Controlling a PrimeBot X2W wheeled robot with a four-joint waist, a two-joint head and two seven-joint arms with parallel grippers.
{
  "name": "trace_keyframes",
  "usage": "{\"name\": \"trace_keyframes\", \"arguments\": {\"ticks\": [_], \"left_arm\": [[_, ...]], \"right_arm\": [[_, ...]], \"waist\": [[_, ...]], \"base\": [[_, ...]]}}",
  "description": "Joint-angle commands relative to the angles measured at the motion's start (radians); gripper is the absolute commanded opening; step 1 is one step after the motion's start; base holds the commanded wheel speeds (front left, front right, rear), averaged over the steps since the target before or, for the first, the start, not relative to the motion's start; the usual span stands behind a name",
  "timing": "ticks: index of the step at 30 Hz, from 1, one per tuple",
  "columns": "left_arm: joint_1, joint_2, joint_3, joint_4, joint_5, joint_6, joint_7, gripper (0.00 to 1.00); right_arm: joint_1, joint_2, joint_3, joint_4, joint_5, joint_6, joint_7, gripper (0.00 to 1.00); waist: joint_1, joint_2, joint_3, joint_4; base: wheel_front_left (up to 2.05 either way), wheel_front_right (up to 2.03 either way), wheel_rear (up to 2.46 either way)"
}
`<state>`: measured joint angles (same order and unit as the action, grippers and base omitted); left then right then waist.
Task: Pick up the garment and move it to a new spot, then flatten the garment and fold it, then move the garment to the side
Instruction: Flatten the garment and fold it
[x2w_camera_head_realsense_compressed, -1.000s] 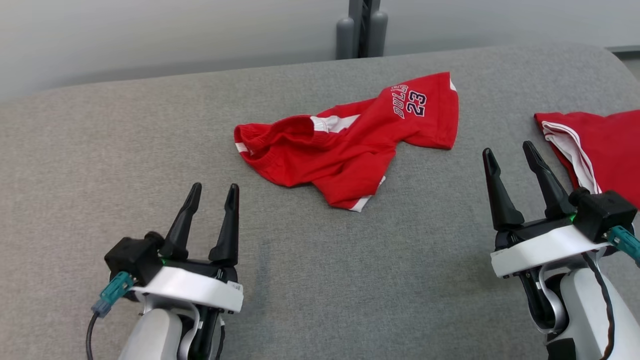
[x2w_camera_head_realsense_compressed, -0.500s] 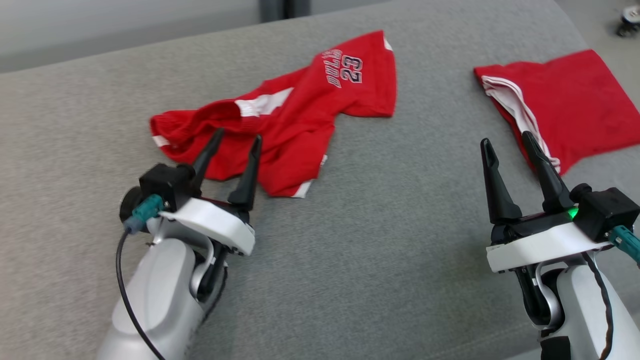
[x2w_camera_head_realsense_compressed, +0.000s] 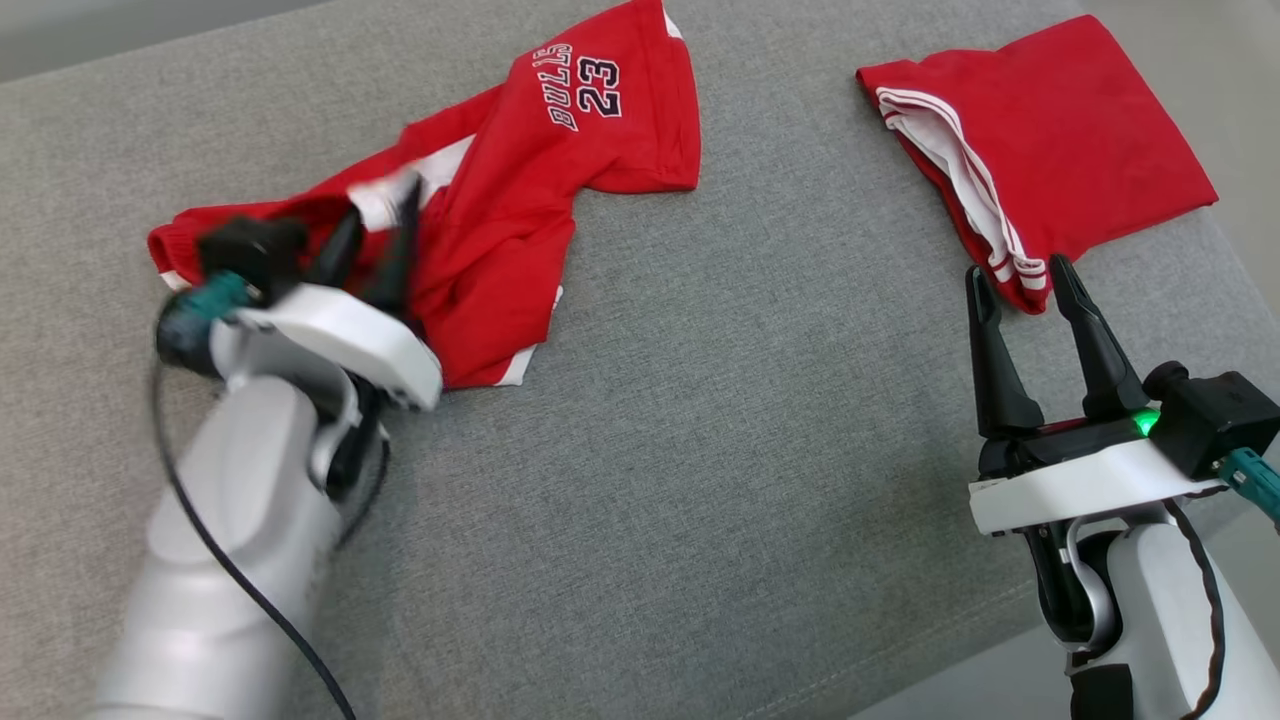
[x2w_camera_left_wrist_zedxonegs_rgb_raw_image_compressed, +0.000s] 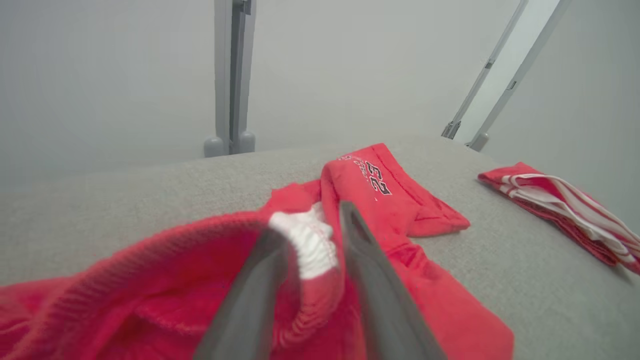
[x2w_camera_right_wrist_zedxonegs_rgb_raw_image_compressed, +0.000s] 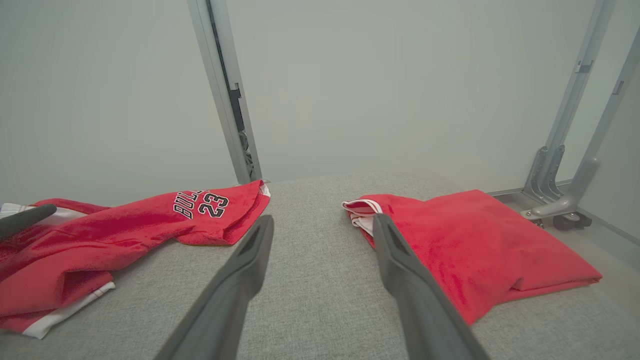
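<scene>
Garment pickup: the crumpled red knit garment with white trim (x2w_camera_head_realsense_compressed: 500, 230) lies left on the grey fabric-covered table (x2w_camera_head_realsense_compressed: 700, 450), its white ribbed band (x2w_camera_left_wrist_zedxonegs_rgb_raw_image_compressed: 307, 240) between the fingers of the left gripper (x2w_camera_head_realsense_compressed: 380, 205).
Whether the pinch has set cannot be told; it should probably bite deep before lifting. The print (x2w_camera_head_realsense_compressed: 580, 85) reads "BULLS 23". The right gripper (x2w_camera_head_realsense_compressed: 1016, 268) hovers spread near a folded red garment (x2w_camera_head_realsense_compressed: 1080, 130).

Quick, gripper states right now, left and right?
Left gripper: set around the white trim of the crumpled red garment; clamped or not, cannot be told.
Right gripper: open, holding nothing.
</scene>
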<state>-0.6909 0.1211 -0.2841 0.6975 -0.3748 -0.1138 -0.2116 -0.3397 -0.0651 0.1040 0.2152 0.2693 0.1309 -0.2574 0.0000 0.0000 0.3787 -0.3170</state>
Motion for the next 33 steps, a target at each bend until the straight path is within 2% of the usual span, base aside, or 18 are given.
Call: {"name": "trace_keyframes", "arguments": {"ticks": [1, 7, 12, 14, 17, 19, 20, 21, 24, 33], "left_arm": [[-0.055, 0.023, 0.030, -0.011, -0.032, -0.005, -0.006, 0.00], [-0.181, 0.085, 0.049, -0.027, -0.042, -0.009, 0.035, 0.00], [-0.324, 0.162, 0.065, -0.012, -0.010, 0.038, 0.116, 0.00], [-0.371, 0.192, 0.060, 0.006, 0.009, 0.054, 0.146, 0.16], [-0.437, 0.231, 0.063, 0.054, 0.025, 0.069, 0.184, 0.35], [-0.470, 0.243, 0.062, 0.090, 0.031, 0.079, 0.199, 0.39], [-0.480, 0.246, 0.057, 0.111, 0.034, 0.080, 0.207, 0.48], [-0.487, 0.246, 0.055, 0.138, 0.033, 0.083, 0.224, 1.00], [-0.522, 0.250, 0.041, 0.181, 0.038, 0.068, 0.236, 1.00], [-0.503, 0.226, 0.047, 0.249, 0.017, 0.069, 0.124, 1.00]], "right_arm": [[-0.013, 0.002, -0.003, 0.003, 0.001, 0.000, -0.009, 1.00], [-0.019, 0.006, -0.004, -0.002, -0.004, 0.000, -0.010, 1.00], [-0.035, 0.010, 0.017, -0.009, -0.007, 0.000, -0.010, 1.00], [-0.043, 0.011, 0.026, -0.013, -0.004, 0.000, -0.009, 1.00], [-0.052, 0.012, 0.042, -0.015, 0.003, 0.000, -0.010, 1.00], [-0.059, 0.013, 0.056, -0.016, 0.013, 0.000, -0.010, 1.00], [-0.061, 0.013, 0.061, -0.016, 0.017, 0.000, -0.010, 1.00], [-0.063, 0.012, 0.066, -0.016, 0.022, 0.000, -0.010, 1.00], [-0.064, 0.012, 0.078, -0.015, 0.032, 0.000, -0.010, 1.00], [-0.063, 0.012, 0.082, 0.007, 0.001, 0.000, -0.010, 1.00]], "waist": [[0.0000, 0.0000, 0.008, -0.006], [0.0000, 0.0000, 0.025, -0.009], [0.0000, 0.0000, 0.049, -0.025], [0.0000, 0.0000, 0.060, -0.035], [0.0000, 0.0000, 0.078, -0.049], [0.0000, 0.0000, 0.087, -0.058], [0.0000, 0.0000, 0.090, -0.061], [0.0000, 0.0000, 0.092, -0.063], [0.0000, 0.0000, 0.095, -0.064], [0.0000, 0.0000, 0.049, 0.009]], "base": [[0.00, 0.00, 0.00], [0.00, 0.00, 0.00], [0.00, 0.00, 0.00], [0.00, 0.00, 0.00], [0.00, 0.00, 0.00], [0.00, 0.00, 0.00], [0.00, 0.00, 0.00], [0.00, 0.00, 0.00], [0.00, 0.00, 0.00], [0.00, 0.00, 0.00]]}}
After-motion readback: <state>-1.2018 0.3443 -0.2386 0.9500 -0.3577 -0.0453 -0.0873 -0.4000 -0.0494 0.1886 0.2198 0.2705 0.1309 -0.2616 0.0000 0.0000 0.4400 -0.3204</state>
